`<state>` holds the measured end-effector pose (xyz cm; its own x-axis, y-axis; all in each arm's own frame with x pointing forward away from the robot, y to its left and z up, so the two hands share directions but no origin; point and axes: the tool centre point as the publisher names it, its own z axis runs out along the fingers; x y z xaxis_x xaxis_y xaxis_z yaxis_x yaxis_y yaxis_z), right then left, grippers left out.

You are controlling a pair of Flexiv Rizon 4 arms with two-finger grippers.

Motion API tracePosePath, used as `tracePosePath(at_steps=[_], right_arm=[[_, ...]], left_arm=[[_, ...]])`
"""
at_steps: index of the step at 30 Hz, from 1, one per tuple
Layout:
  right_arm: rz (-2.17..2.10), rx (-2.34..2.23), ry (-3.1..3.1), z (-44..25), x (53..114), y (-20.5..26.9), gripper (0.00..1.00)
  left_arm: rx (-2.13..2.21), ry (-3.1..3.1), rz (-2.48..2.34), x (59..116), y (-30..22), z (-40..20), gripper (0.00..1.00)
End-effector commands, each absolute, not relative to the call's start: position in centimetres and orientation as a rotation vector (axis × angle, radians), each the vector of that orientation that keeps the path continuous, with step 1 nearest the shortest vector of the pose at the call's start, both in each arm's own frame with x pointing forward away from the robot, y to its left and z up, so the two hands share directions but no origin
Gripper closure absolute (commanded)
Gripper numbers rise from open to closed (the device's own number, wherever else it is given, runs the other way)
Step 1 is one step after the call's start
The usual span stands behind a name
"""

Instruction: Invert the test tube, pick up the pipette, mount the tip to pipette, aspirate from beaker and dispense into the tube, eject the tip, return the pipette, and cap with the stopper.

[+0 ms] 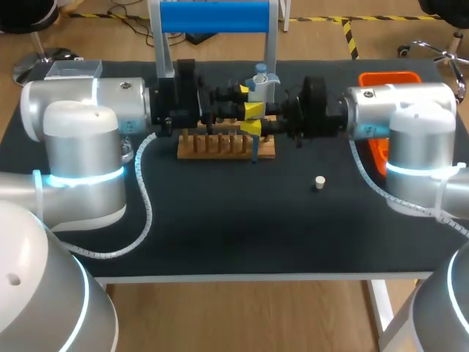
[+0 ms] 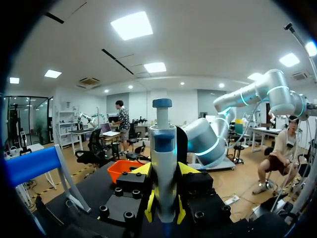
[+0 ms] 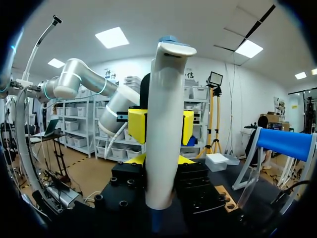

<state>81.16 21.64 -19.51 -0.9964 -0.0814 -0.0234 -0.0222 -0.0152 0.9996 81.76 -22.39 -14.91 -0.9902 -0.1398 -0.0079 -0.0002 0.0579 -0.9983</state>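
While both arms meet over the middle of the table [image 1: 234, 235], the pipette [image 1: 260, 79] stands upright between them, above the back edge of the wooden rack [image 1: 220, 147]

left gripper [image 2: 164, 210]: yellow tips pressed on the pipette's lower body from both sides, so it's clamped on it

right gripper [image 3: 159, 161]: comes in from the opposite side, and its yellow tips also sit against the pipette on two sides, gripping it. From the right wrist, the left arm's yellow fingers [image 3: 137, 125] show behind the pipette, higher up than the right's own

Pipette is white with a blue plunger knob on top and a blue piece at its lower end, over the rack; can't tell if that end touches the rack

Stopper [image 1: 319, 182] lies alone on the black table, in front of the right arm, well apart from the rack

Orange bin [image 1: 392, 77] at the table's far right, partly hidden by the right arm

Blue-topped stand [image 1: 212, 16] at the table's back edge, just behind the pipette
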Motion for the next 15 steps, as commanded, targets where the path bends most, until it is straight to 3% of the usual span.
tracePosePath(at_steps=[1,2,15], right_arm=[[-2.194,0.125,-2.174,-19.3,81.1,21.5,0.44],[-2.194,0.126,-2.175,-19.2,81.1,21.4,0.0],[-2.121,0.15,-2.127,-19.5,82.2,16.4,0.0]], left_arm=[[-0.149,2.203,-2.084,82.3,-22.3,-15.0,1.0],[-0.149,2.203,-2.084,82.3,-22.3,-15.0,1.0],[-0.149,2.203,-2.084,82.3,-22.3,-15.0,1.0]])
